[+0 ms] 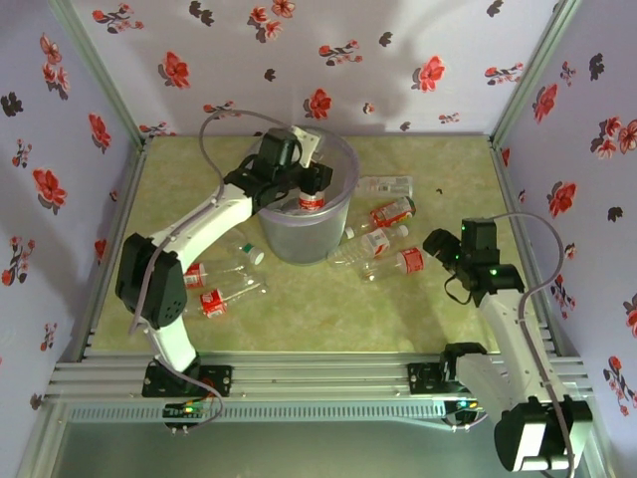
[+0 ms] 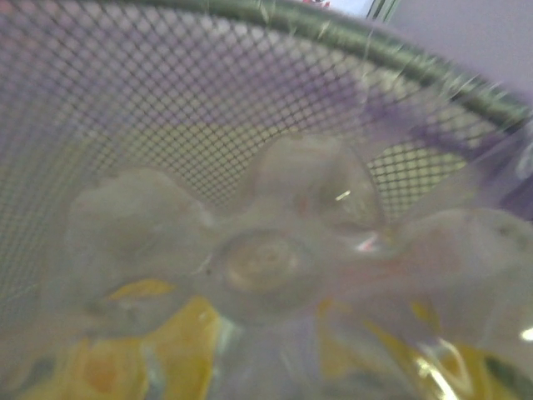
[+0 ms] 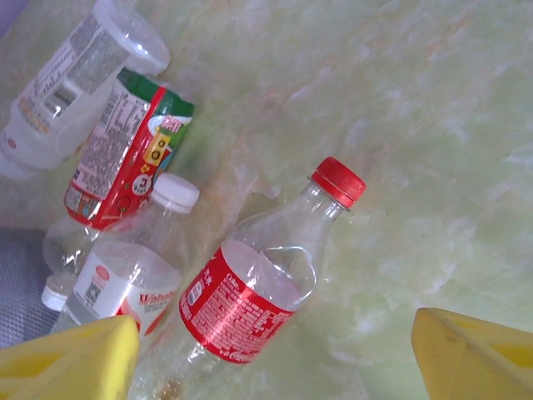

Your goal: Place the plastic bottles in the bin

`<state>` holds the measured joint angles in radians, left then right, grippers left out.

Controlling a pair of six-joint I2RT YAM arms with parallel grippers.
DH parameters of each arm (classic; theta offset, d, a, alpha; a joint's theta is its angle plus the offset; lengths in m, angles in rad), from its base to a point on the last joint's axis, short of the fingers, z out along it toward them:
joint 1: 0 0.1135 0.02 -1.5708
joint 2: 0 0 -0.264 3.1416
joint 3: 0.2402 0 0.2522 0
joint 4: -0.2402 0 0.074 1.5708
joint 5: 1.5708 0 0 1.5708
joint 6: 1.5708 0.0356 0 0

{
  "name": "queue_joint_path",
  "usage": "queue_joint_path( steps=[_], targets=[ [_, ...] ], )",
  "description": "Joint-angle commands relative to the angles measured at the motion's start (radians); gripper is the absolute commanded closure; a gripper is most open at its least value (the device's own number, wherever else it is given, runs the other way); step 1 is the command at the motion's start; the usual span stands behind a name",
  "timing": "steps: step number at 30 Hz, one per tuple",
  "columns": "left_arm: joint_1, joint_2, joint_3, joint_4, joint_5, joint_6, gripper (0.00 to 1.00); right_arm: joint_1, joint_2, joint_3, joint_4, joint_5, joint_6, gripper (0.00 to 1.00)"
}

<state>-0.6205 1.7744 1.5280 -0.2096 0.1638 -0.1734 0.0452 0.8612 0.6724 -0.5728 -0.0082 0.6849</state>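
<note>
**One bottle gripped over the bin, right jaws empty**

Right of the bin (image 1: 299,241), the right gripper (image 3: 275,329) stands spread wide and holds nothing. A red-capped bottle (image 3: 258,283) lies just ahead of it, and three more bottles (image 3: 125,158) lie to the left. Over the bin's mouth, the left gripper (image 1: 305,183) clamps a red-labelled bottle (image 1: 312,197) (its base is a blur up close).

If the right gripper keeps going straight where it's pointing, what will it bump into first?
Probably the red-capped bottle, lying on the table right between the right gripper's open yellow fingers. How near it is, I can't tell.
</note>
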Motion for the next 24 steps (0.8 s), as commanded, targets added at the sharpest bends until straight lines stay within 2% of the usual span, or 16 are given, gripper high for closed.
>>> queue_joint_path(
  steps=[1, 4, 7, 10, 15, 17, 24],
  targets=[
    [-0.009, 0.024, -0.013, 0.042, -0.001, -0.007, 0.68, -0.016, 0.003, -0.049, 0.091, 0.018, 0.091, 0.17],
    [-0.010, 0.036, -0.014, 0.045, 0.000, -0.014, 0.65, -0.021, 0.038, -0.071, 0.134, -0.002, 0.110, 0.19],
    [-0.010, 0.049, -0.011, 0.051, 0.003, -0.020, 0.48, -0.022, 0.073, -0.082, 0.169, -0.015, 0.116, 0.19],
    [-0.010, 0.055, -0.005, 0.055, 0.009, -0.026, 0.45, -0.022, 0.107, -0.097, 0.214, -0.025, 0.131, 0.18],
    [-0.010, 0.045, 0.017, 0.043, 0.010, -0.020, 0.29, -0.022, 0.182, -0.125, 0.296, -0.040, 0.178, 0.19],
    [-0.010, 0.035, 0.026, 0.036, 0.009, -0.018, 0.20, -0.022, 0.210, -0.140, 0.331, -0.047, 0.199, 0.19],
    [-0.010, -0.028, 0.043, 0.024, -0.011, -0.001, 0.07, -0.017, 0.281, -0.164, 0.413, -0.056, 0.240, 0.17]
  ],
)
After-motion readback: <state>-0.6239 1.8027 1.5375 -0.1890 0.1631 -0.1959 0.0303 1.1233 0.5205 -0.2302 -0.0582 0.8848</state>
